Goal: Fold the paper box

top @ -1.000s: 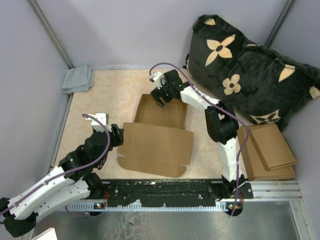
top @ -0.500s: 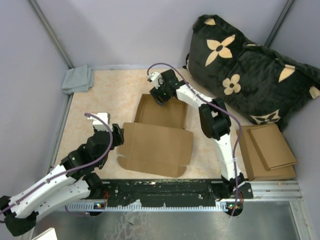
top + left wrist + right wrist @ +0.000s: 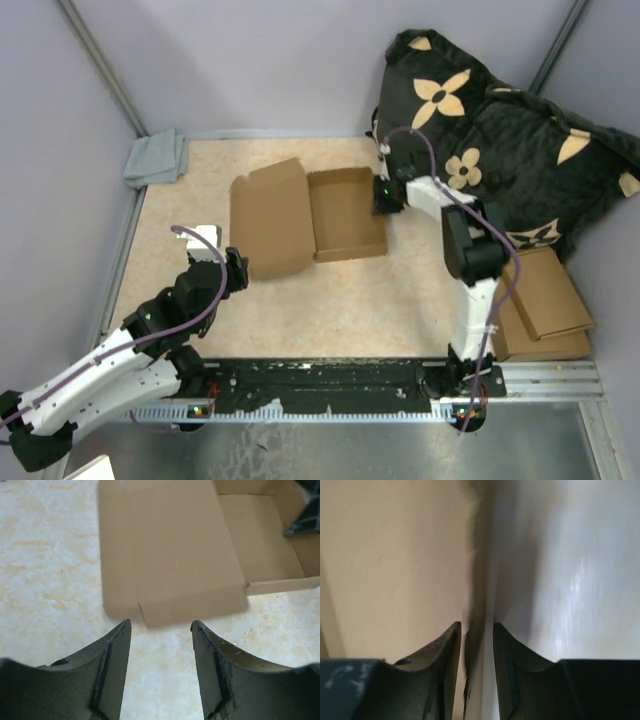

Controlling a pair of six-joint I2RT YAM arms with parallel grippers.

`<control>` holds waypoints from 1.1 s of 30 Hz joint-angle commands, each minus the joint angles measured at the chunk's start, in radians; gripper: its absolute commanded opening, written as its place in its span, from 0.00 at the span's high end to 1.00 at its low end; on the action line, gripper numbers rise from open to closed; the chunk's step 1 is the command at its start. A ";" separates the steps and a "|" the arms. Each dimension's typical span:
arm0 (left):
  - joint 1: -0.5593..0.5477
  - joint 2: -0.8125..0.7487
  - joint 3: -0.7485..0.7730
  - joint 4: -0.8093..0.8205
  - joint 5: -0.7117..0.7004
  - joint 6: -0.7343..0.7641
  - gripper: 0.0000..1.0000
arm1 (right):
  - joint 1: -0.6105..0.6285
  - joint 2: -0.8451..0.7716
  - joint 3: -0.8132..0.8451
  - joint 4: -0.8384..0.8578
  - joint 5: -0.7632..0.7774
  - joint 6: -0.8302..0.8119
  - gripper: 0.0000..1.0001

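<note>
right gripper (image 3: 476, 627): one; its two fingers (image 3: 445, 655) are drawn almost together with a thin cardboard edge pinched between them. In the top view this gripper (image 3: 384, 197) is clamped on the right-hand wall of the paper box.
left gripper (image 3: 160, 625): one; its two fingers (image 3: 112, 665) are spread wide with nothing between them. Their tips sit just beside the near edge of the box's lid panel, and I cannot tell whether they touch it.
arms: two. The right arm reaches far across the table, while the left arm is bent low at the near left.
paper box (image 3: 305, 215): one, lying open on the far half of the table. It has a flat lid panel (image 3: 268, 220) on the left and a shallow tray (image 3: 345, 213) with raised walls on the right, joined along one crease.
table (image 3: 330, 310): one, with a mottled beige top.
cloth (image 3: 155, 158): one, grey and bunched in the far left corner, well apart from the box.
pillow (image 3: 500, 140): one, black with tan flowers, at the far right near the tray's gripped wall.
flat cardboard pieces (image 3: 535, 300): two, stacked at the near right.
</note>
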 commanded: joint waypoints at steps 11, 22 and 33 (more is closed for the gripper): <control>0.000 -0.027 0.001 0.013 -0.001 0.001 0.42 | 0.726 -0.975 -0.759 0.103 0.285 0.572 0.19; 0.001 -0.060 -0.004 0.003 -0.010 -0.019 0.41 | 0.314 -1.026 -0.700 0.390 0.163 0.199 0.09; 0.052 0.229 0.062 0.199 -0.074 -0.010 0.28 | 0.262 -0.587 -0.430 0.020 0.175 0.431 0.20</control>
